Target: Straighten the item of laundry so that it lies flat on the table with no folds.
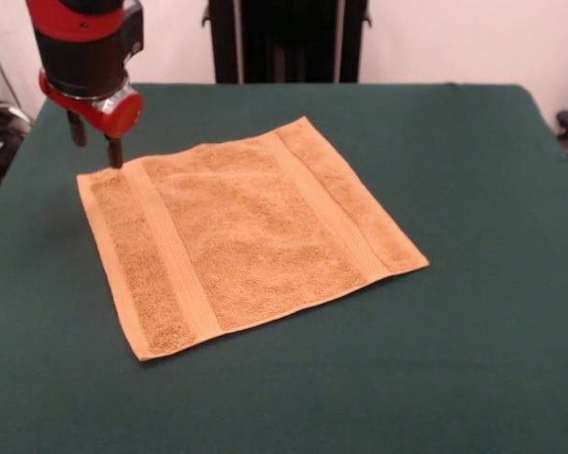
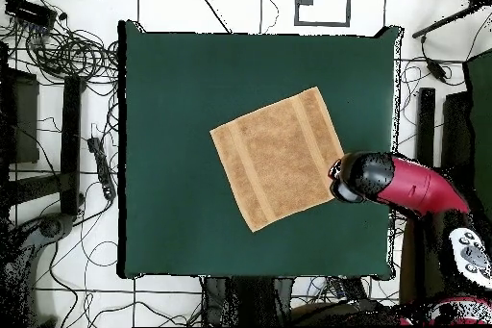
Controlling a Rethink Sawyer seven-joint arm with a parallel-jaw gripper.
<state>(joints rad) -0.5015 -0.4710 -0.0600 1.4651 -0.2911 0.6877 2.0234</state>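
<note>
The towel (image 1: 246, 236) is lying spread out on the green tabletop (image 1: 473, 189), left of centre in the front view, turned so its corners are pointing toward the frame's edges. It is looking flat, with no fold showing; two paler woven bands are running across it, one near the left edge and one near the right. All four corners are showing in the front view. In the overhead view the towel (image 2: 279, 159) is sitting a little right of the tabletop's (image 2: 173, 103) middle, and its right-hand corner is partly covered by the arm's head, so that corner cannot be made out there.

The arm (image 1: 85, 47) is coming down in the upper left of the front view, cut off by the top edge. Below its red collar the pincer (image 1: 95, 147) is showing as two dark fingers (image 1: 115, 151) standing a little apart, one behind the other from this angle. The nearer finger is ending right at the towel's upper left corner; whether it is touching the cloth or hanging just over it cannot be told. The fingers are looking parted with nothing between them. In the overhead view the pincer itself is hidden under the arm (image 2: 394, 182), which is reaching in from the lower right.

Cables and floor tiles are surrounding the tabletop in the overhead view, too tangled to sort out.
</note>
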